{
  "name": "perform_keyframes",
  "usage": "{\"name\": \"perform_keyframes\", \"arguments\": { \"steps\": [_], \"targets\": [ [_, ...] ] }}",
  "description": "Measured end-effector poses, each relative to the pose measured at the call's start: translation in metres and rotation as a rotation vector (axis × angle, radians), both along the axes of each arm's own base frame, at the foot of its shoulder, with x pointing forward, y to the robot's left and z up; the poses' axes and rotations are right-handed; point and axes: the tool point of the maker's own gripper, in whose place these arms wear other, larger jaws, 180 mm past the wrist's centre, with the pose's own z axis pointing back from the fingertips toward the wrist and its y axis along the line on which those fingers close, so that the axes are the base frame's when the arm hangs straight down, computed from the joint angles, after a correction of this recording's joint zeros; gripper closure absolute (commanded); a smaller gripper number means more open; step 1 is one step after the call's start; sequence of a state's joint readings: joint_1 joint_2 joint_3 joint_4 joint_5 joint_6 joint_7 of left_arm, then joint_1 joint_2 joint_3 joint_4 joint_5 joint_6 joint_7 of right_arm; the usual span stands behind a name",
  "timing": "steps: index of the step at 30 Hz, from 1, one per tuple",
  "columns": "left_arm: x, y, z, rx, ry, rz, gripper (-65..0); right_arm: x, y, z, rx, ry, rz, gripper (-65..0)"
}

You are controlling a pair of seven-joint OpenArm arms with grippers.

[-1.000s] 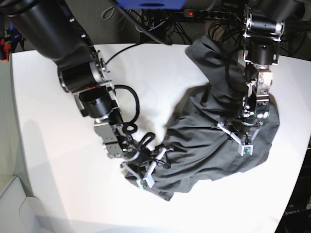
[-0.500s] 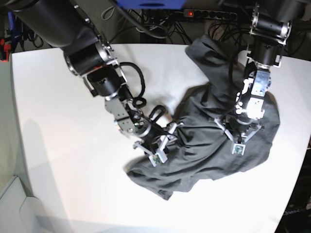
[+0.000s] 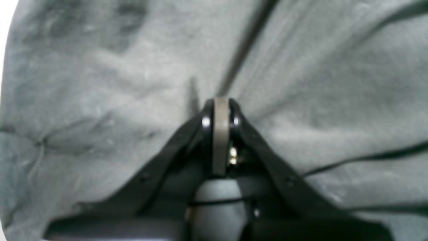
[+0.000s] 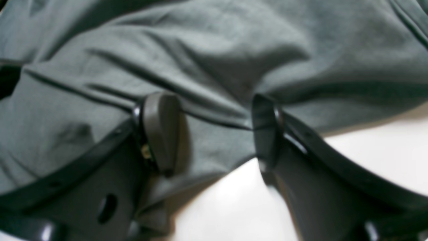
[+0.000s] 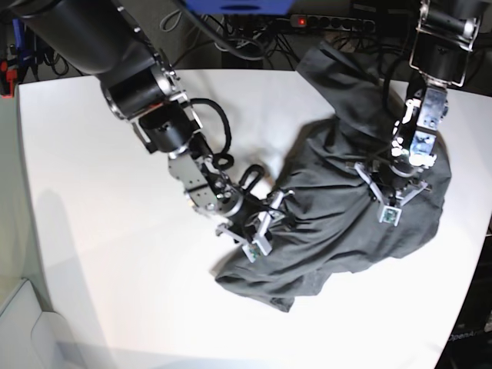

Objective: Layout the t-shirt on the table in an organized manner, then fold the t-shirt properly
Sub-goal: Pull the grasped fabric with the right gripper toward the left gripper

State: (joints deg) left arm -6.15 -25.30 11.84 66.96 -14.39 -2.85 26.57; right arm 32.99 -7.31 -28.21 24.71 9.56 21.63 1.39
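A big white table with rounded corners fills the base view, and behind it, along the top of the frame, runs a tangle of black cables and a power strip with a red switch. The t-shirt lies in the right half of the frame, a dark grey crumpled heap, one end trailing toward the table's far edge at upper right. Nothing is laid out yet: no sleeve, collar or hem lies flat, so I judge the spreading barely begun and all the folding still to come.

The left gripper, at right in the base view, has its jaws pressed together low on the heap; whether fabric is caught between them I cannot tell. The right gripper stands with jaws spread astride the shirt's near edge, pinching nothing. The right arm's looping cable hangs close to the cloth and could snag. The rest of the table is bare.
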Motion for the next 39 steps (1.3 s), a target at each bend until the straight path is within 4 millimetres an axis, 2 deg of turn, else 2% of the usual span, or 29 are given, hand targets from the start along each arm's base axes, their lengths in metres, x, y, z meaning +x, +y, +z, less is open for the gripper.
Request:
{"name": "perform_keyframes", "arguments": {
  "steps": [7, 10, 13, 18, 19, 21, 24, 27, 29, 31, 34, 37, 39],
  "targets": [
    [-0.005, 0.003, 0.003, 0.020, 0.013, -0.010, -0.4, -0.006, 0.017, 0.005, -0.011, 0.005, 0.046, -35.7],
    [-0.009, 0.010, 0.004, 0.033, 0.022, -0.015, -0.4, -0.015, 0.013, 0.016, -0.030, -0.040, 0.081, -36.0],
    [-0.008, 0.013, 0.005, 0.042, 0.030, -0.010, -0.4, -0.021, -0.004, 0.040, -0.020, -0.142, 0.080, -36.1],
    [-0.009, 0.033, 0.010, 0.036, 0.043, 0.056, -0.4, -0.009, -0.012, 0.090, -0.023, -0.260, 0.090, -36.1],
    [-0.008, 0.036, 0.012, 0.034, 0.044, 0.065, -0.4, -0.009, -0.015, 0.090, -0.034, -0.256, 0.090, -36.1],
    [-0.007, 0.045, 0.016, 0.038, 0.047, 0.093, -0.4, -0.014, -0.024, 0.074, -0.089, -0.204, 0.098, -36.1],
    [-0.006, 0.060, 0.022, 0.041, 0.063, 0.147, -0.4, -0.012, -0.046, 0.064, -0.106, -0.166, 0.052, -36.1],
    [0.001, 0.075, 0.036, 0.029, 0.026, 0.198, -0.4, 0.005, -0.077, 0.067, -0.127, -0.154, -0.031, -36.1],
    [0.015, 0.079, 0.058, -0.004, -0.036, 0.225, -0.4, 0.011, -0.087, 0.070, -0.138, -0.158, -0.049, -36.1],
    [0.024, 0.076, 0.075, -0.065, -0.071, 0.245, -0.4, 0.011, -0.091, 0.069, -0.149, -0.156, -0.049, -36.1],
    [0.028, 0.066, 0.088, -0.169, -0.070, 0.262, -0.4, 0.009, -0.094, 0.065, -0.165, -0.143, -0.045, -36.1],
    [0.032, 0.058, 0.091, -0.218, -0.062, 0.269, -0.3, 0.015, -0.095, 0.071, -0.166, -0.156, -0.048, -36.1],
    [0.033, 0.047, 0.086, -0.234, -0.059, 0.270, -0.3, 0.024, -0.095, 0.077, -0.165, -0.168, -0.052, -36.2]
  ]
}}
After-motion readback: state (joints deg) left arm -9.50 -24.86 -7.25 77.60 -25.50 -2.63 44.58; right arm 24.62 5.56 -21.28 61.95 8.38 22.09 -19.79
